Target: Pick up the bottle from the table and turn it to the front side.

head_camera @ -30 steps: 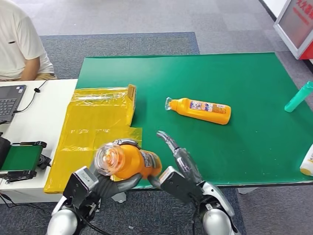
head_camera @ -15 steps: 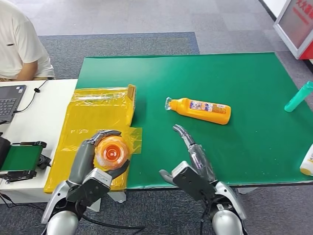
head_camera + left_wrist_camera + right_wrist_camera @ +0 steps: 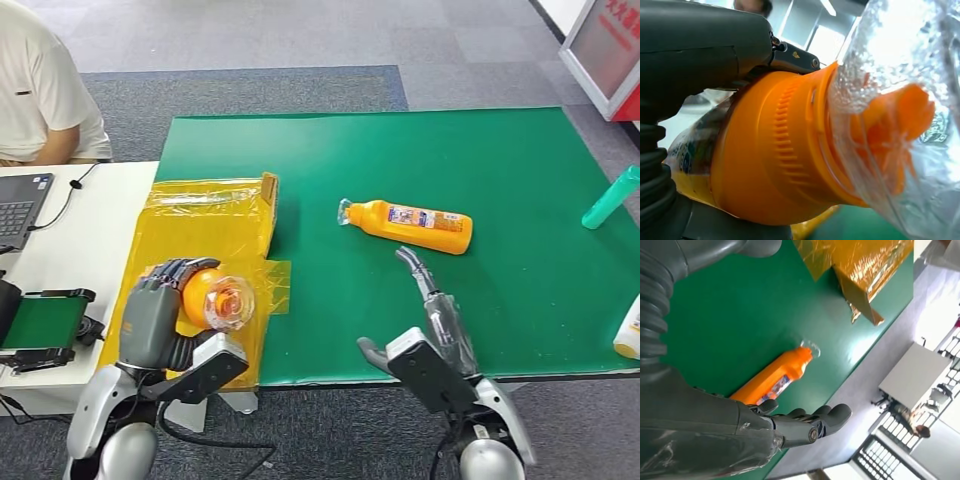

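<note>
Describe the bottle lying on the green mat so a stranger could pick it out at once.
On the green mat, near its middle, just past the open right hand, lies an orange bottle on its side. Unlike the orange bottle in the left hand, nothing holds it.

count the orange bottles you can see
2. One orange bottle is held in the left hand over the yellow plastic sheet; the other lies on its side on the green table.

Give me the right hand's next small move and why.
Probably reach the right hand forward to the lying orange bottle on the green table and close around its body. The hand is open, fingers pointing at the bottle without touching it, while the left hand already grips another orange bottle.
</note>
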Robot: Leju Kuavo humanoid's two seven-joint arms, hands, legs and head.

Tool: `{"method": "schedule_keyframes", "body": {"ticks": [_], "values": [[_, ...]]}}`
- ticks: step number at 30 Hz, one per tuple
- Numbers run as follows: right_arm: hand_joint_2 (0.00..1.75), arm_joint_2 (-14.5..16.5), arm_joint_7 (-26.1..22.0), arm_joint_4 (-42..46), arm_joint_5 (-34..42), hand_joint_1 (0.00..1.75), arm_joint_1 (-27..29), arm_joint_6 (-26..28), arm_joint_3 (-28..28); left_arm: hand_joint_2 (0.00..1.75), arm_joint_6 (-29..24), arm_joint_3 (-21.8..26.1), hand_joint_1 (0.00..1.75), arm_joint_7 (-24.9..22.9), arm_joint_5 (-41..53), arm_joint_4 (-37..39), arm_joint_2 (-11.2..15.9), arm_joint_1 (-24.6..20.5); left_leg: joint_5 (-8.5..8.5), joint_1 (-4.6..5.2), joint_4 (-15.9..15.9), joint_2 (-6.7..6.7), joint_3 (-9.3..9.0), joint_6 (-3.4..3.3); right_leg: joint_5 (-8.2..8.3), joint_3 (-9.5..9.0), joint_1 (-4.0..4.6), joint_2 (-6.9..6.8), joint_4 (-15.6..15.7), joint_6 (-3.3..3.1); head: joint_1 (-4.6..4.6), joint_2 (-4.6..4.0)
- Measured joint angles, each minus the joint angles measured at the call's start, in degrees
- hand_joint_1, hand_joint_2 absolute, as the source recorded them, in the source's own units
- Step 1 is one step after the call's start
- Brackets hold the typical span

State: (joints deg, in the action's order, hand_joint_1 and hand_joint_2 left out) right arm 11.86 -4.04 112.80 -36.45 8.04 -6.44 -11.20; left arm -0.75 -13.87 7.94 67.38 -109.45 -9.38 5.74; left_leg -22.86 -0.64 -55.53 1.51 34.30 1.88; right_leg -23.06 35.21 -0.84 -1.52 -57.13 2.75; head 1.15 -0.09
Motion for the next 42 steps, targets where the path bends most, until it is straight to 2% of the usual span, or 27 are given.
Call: {"method": "schedule_keyframes", "body": {"ticks": [4,10,17,21,25,33,37,42], "values": [[1.75,0.9,-0.8,1.4,0.3,0.0,0.1,-0.3,2.5,1.75,-0.4,1.6,1.75,-0.8,7.1,1.6,0.7,-2.0,0.0,0.02,0.0,0.0,-0.01,-0.02,0.01,-0.01,-0.01,0.0,0.0,0.01,-0.01,0.0],[1.75,1.5,-1.6,3.0,2.2,0.0,0.1,-0.8,4.3,1.75,-1.1,2.6,1.75,-2.9,15.4,8.6,2.8,-6.5,0.05,0.02,0.0,0.0,-0.02,-0.02,0.03,-0.01,-0.02,0.0,0.0,0.03,0.0,0.0],[1.75,1.7,-2.3,3.8,5.6,0.0,0.0,-1.9,5.0,1.75,-0.3,2.9,1.75,-3.5,17.4,15.1,4.1,-9.9,0.04,0.05,0.0,0.0,-0.01,-0.03,0.03,-0.01,-0.04,0.0,0.0,0.04,-0.01,0.01],[1.75,1.7,-5.7,3.9,10.7,0.0,-0.2,-4.7,4.8,1.75,1.8,2.9,1.75,-3.5,17.9,20.4,4.2,-13.1,0.03,0.06,0.0,0.0,-0.01,-0.04,0.04,0.0,-0.05,0.0,0.0,0.04,0.01,0.01],[1.75,0.8,-9.9,5.1,7.6,0.0,-0.5,-5.3,1.7,1.75,2.5,2.2,1.75,-4.1,20.1,25.0,4.8,-16.7,0.05,0.06,0.0,0.0,-0.02,-0.03,0.06,-0.01,-0.05,0.0,0.0,0.05,0.0,0.01],[1.75,-3.5,-13.5,6.3,8.3,0.0,0.2,-5.3,-7.1,1.75,5.3,-0.2,1.75,-5.5,21.2,28.4,4.4,-19.7,0.02,0.09,0.0,0.0,0.0,-0.07,0.05,-0.01,-0.07,0.0,0.0,0.06,0.0,0.01],[1.75,-5.0,-14.5,6.4,9.4,0.0,0.1,-5.3,-10.2,1.75,5.5,-1.2,1.75,-6.2,21.3,29.6,3.9,-20.6,0.02,0.1,0.0,0.0,0.0,-0.08,0.05,0.0,-0.08,0.0,0.0,0.06,0.0,0.01],[1.75,-6.0,-14.6,6.5,10.0,0.0,0.1,-5.4,-11.6,1.75,5.5,-1.3,1.75,-6.6,21.3,30.3,3.8,-20.7,0.02,0.1,0.0,0.0,0.0,-0.08,0.05,0.0,-0.08,0.01,0.0,0.06,-0.02,0.01]]}}
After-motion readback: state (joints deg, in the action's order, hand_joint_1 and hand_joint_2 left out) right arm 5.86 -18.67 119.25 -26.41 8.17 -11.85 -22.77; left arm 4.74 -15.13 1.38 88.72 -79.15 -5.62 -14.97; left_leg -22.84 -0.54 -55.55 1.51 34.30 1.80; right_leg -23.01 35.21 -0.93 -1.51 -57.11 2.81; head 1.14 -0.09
